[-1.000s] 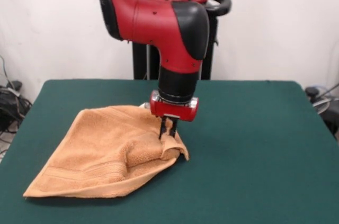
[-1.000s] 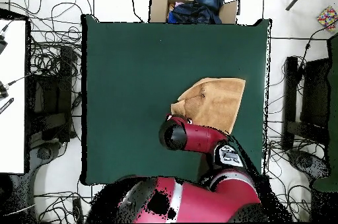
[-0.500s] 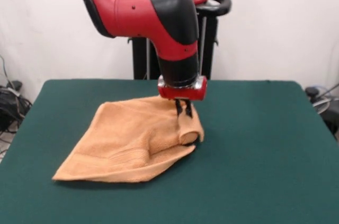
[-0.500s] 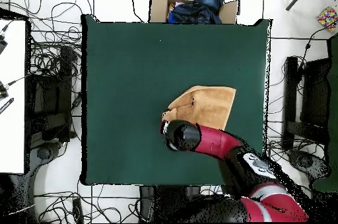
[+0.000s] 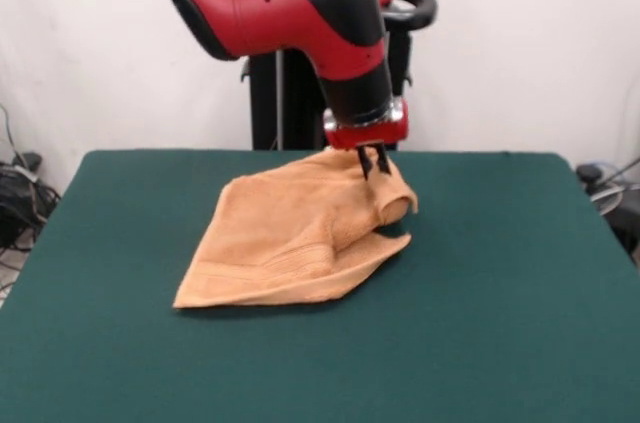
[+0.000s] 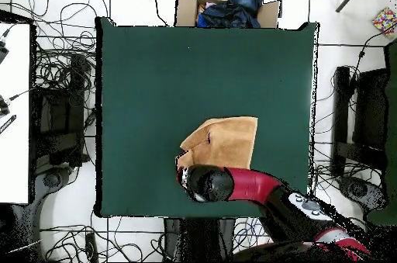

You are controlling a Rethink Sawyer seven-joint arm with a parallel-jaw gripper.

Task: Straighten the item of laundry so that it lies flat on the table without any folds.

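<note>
The orange-tan towel (image 5: pixel 295 233) lies crumpled on the green table (image 5: pixel 500 273), with its right corner lifted and a fold running across it. A stripe band shows near its front edge. My gripper (image 5: pixel 374 165) is shut on the towel's raised far-right part and holds it just above the table. In the overhead view the towel (image 6: pixel 229 140) sits in the lower middle of the table (image 6: pixel 155 74), and the arm (image 6: pixel 233 185) covers the gripper and the towel's near edge. No white tag shows.
A cardboard box with dark cloth (image 6: pixel 225 4) stands beyond the table's far edge in the overhead view. Cables lie on the floor around the table. The robot's black pedestal (image 5: pixel 400 73) stands behind the table.
My gripper has moved right in the front view and toward the pedestal with the towel in it, rising a little. The towel has been dragged along with it across the table.
</note>
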